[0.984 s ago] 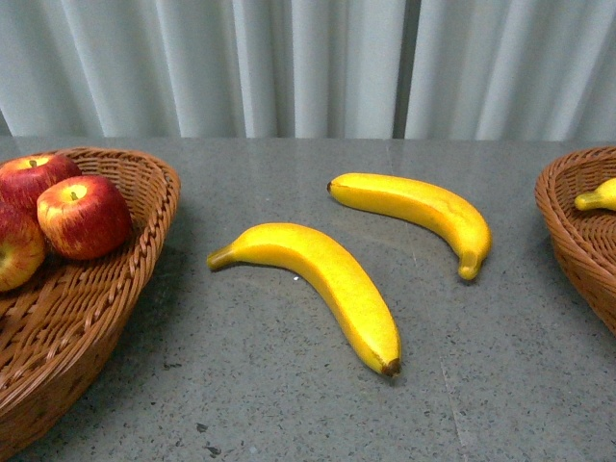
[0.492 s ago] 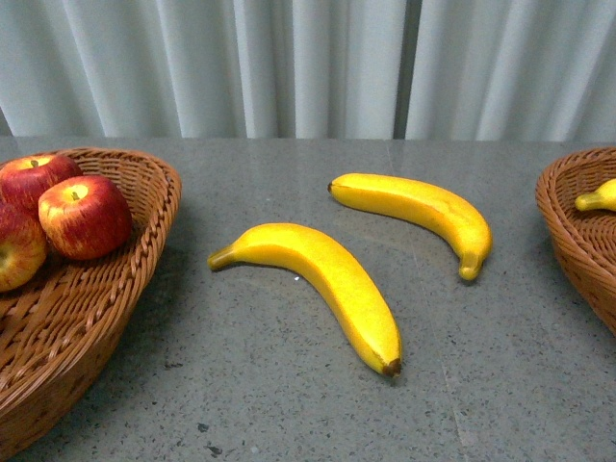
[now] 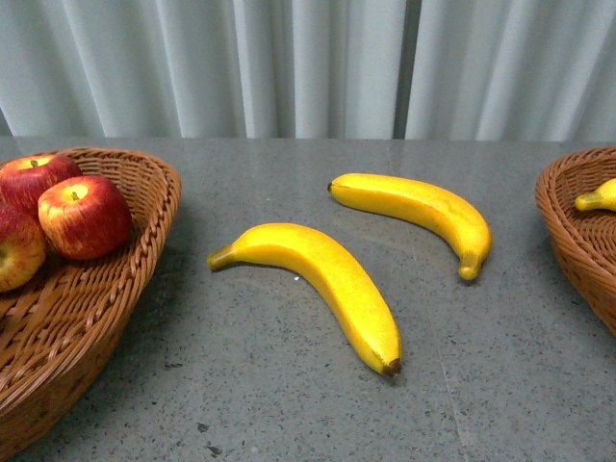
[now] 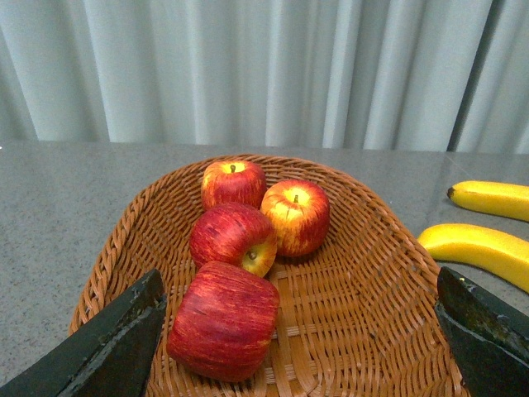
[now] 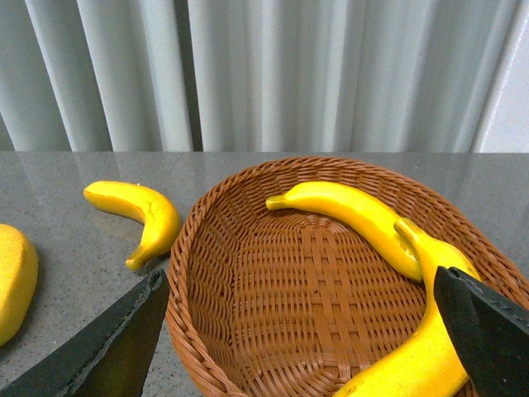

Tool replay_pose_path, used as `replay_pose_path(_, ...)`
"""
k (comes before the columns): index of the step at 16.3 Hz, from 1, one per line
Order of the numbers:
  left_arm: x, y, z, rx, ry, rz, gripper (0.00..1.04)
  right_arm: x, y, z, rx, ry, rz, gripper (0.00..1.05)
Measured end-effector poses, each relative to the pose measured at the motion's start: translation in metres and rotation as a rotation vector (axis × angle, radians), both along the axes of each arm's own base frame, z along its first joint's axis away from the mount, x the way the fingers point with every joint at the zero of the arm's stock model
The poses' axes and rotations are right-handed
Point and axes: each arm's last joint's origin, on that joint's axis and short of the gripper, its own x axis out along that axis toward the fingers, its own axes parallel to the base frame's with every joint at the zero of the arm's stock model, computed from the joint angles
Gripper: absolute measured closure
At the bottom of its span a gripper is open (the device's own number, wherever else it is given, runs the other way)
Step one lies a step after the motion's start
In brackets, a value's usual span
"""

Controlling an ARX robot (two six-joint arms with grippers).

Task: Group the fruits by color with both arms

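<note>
Two yellow bananas lie loose mid-table, a nearer one (image 3: 318, 279) and a farther one (image 3: 419, 212). The left wicker basket (image 3: 144, 231) holds red apples (image 3: 84, 217); the left wrist view shows several apples (image 4: 235, 236) in it, one on its side (image 4: 223, 322). My left gripper (image 4: 299, 285) hovers open over this basket (image 4: 364, 314), holding nothing. The right basket (image 5: 273, 298) holds two bananas (image 5: 355, 211) (image 5: 421, 339). My right gripper (image 5: 299, 281) hangs open above it, also with nothing in it. Neither arm appears in the front view.
The right basket's rim (image 3: 563, 226) shows at the front view's right edge, with a banana tip (image 3: 599, 197) inside. A grey curtain (image 3: 308, 67) closes off the back of the speckled grey table (image 3: 241, 385).
</note>
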Motion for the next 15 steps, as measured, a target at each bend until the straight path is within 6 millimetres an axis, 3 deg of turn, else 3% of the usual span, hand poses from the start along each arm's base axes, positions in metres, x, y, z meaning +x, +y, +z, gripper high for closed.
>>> replay_pose_path(4,0.000,0.000,0.000,0.000,0.000,0.000,0.07,0.000,0.000,0.000,0.000,0.001,0.001,0.06)
replay_pose_path(5,0.000,0.000,0.000,0.000,0.000,0.002,0.07,0.001,-0.002,-0.002,0.053,0.116,0.088,0.06)
replay_pose_path(7,0.000,0.000,0.000,0.000,0.000,0.000,0.07,0.026,-0.001,0.022,0.197,0.162,0.246,0.06)
replay_pose_path(10,0.000,0.000,0.000,0.000,0.000,0.000,0.07,0.078,0.035,0.066,0.180,0.069,0.378,0.06)
replay_pose_path(15,0.000,0.000,0.000,0.000,0.000,0.000,0.07,0.181,0.135,0.085,0.129,0.198,0.499,0.06)
